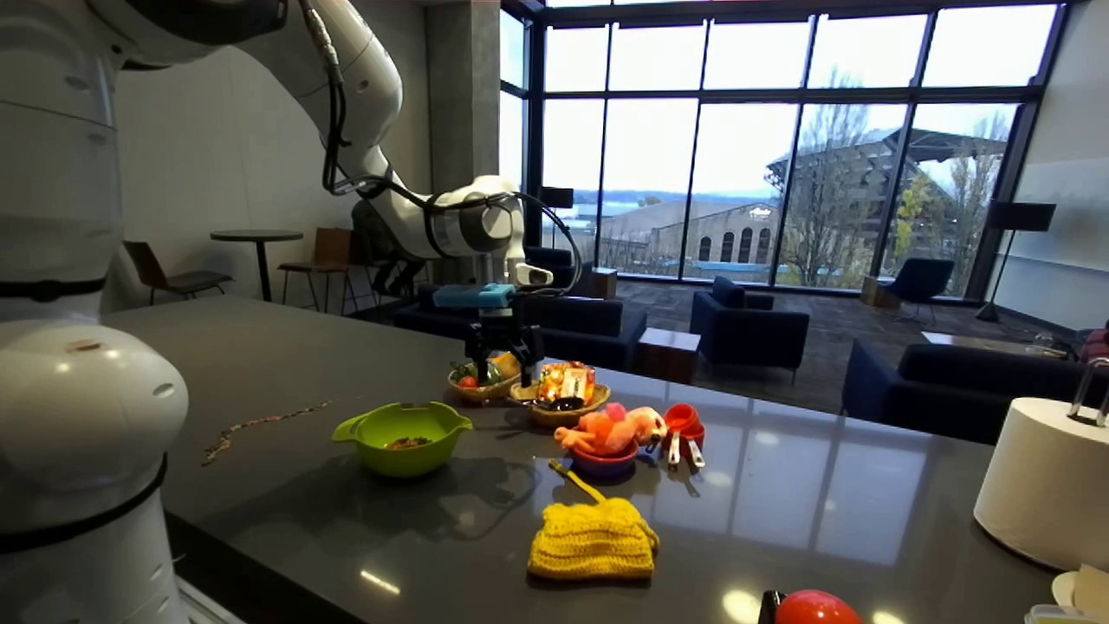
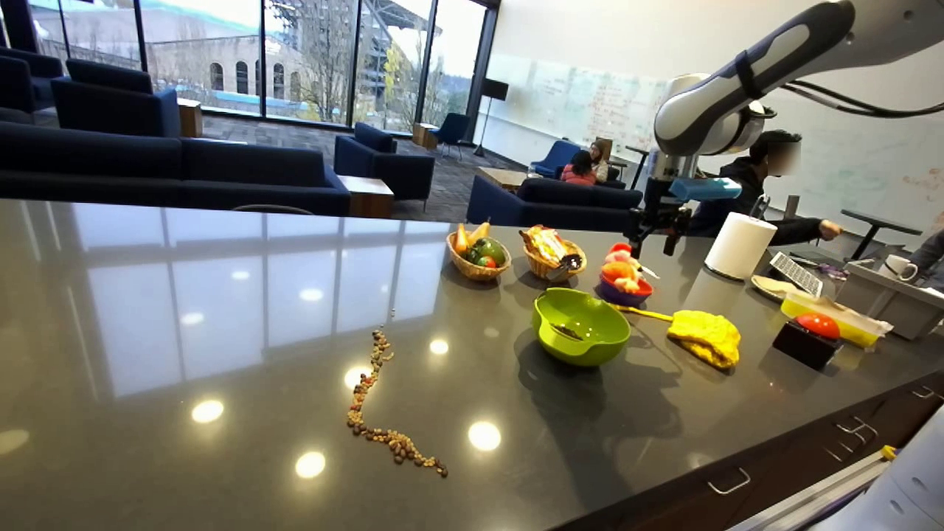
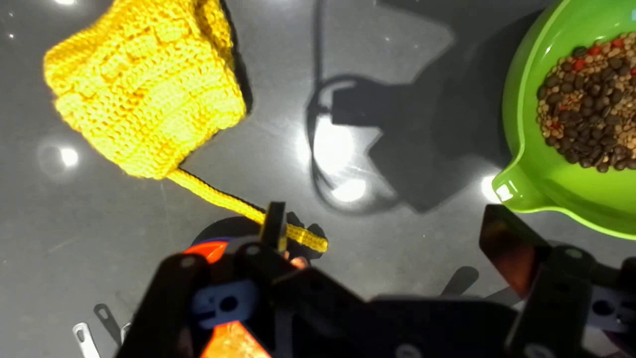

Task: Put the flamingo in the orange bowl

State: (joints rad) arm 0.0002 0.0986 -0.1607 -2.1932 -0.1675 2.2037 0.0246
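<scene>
Your gripper [image 3: 386, 226] hangs high near the orange bowl [image 1: 598, 458], its jaws spread wide, holding nothing — the pink flamingo toy [image 1: 606, 430] lies in that bowl, overhanging its rim, a yellow knitted piece [image 1: 594, 542] nearby.

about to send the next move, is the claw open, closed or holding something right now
Claw: open, holding nothing; the flamingo rests in the orange bowl, apart from it.
</scene>
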